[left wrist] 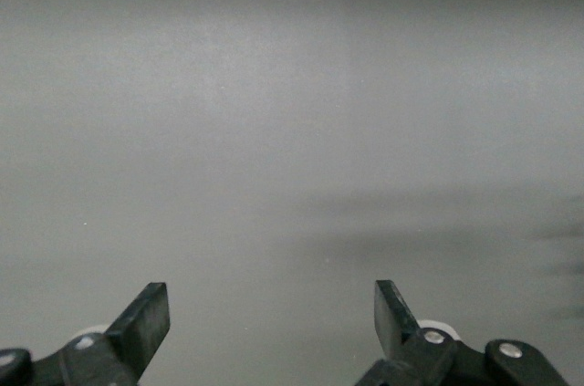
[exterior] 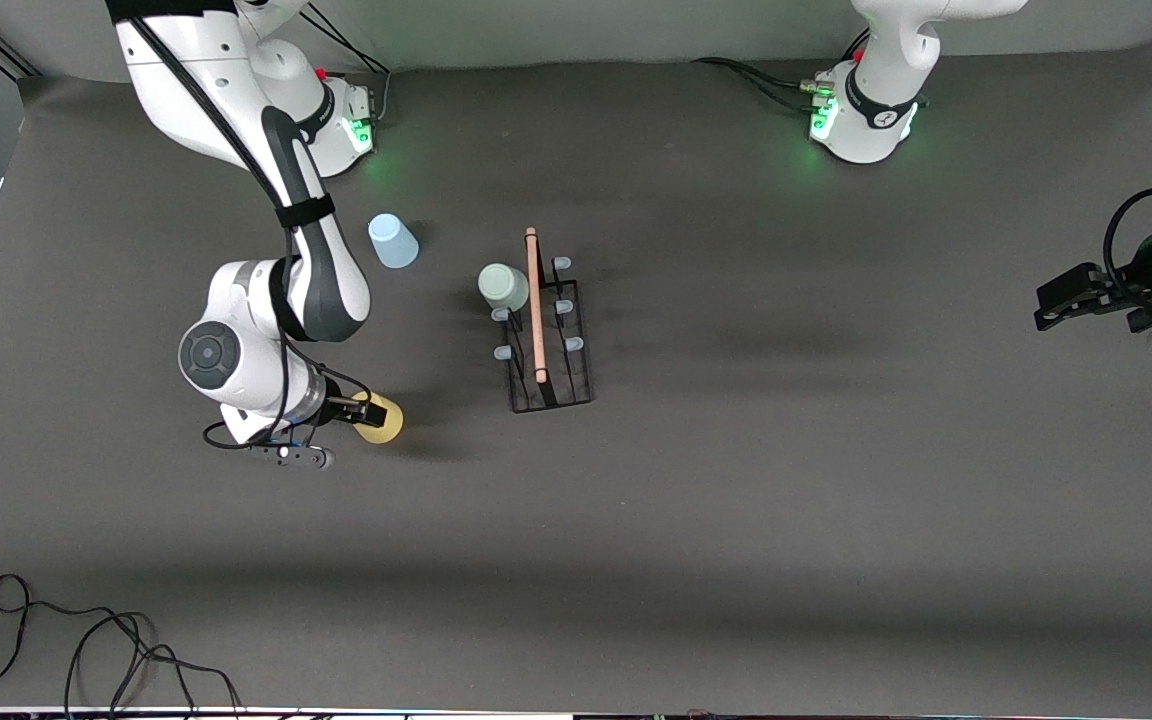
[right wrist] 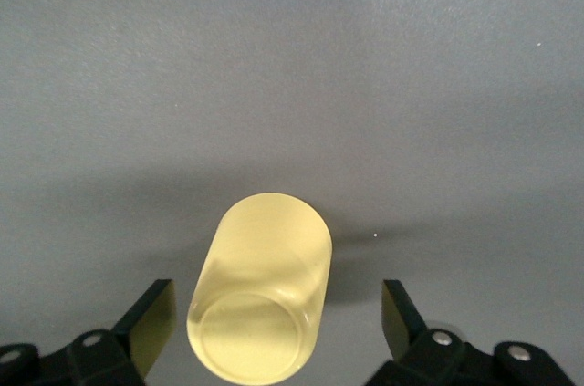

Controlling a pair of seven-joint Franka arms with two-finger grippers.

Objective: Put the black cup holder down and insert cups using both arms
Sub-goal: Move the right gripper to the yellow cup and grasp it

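Front view: we see the black cup holder [exterior: 548, 335] standing near the middle of the table [exterior: 836, 520], its wooden rod handle [exterior: 535, 305] on top. The grey-green cup [exterior: 503, 287] sits on a peg on the side of the holder facing the right arm's end. The light blue cup [exterior: 392, 241] stands on the table, nearer the right arm's base and farther from the camera than the holder. The yellow cup [exterior: 380, 418] lies nearer the camera than the holder, toward the right arm's end, with the right gripper [exterior: 351, 410] at it. The left gripper [exterior: 1071, 297] waits at the left arm's end of the table, well apart from all cups.

Left wrist view: the left gripper [left wrist: 272, 313] has its jaws spread wide, with only bare table between them; it holds nothing.

Right wrist view: the yellow cup [right wrist: 262, 286] lies between the fingers [right wrist: 151, 318] of the right gripper [right wrist: 274, 318]. The jaws stand fully released, with a gap on each side of the cup; we see no contact.

We judge the step in hand to be grasping the yellow cup. To do it well, we centre the cup between the jaws, close evenly on its wall without squeezing it out of shape, then lift straight up before carrying it to a free peg
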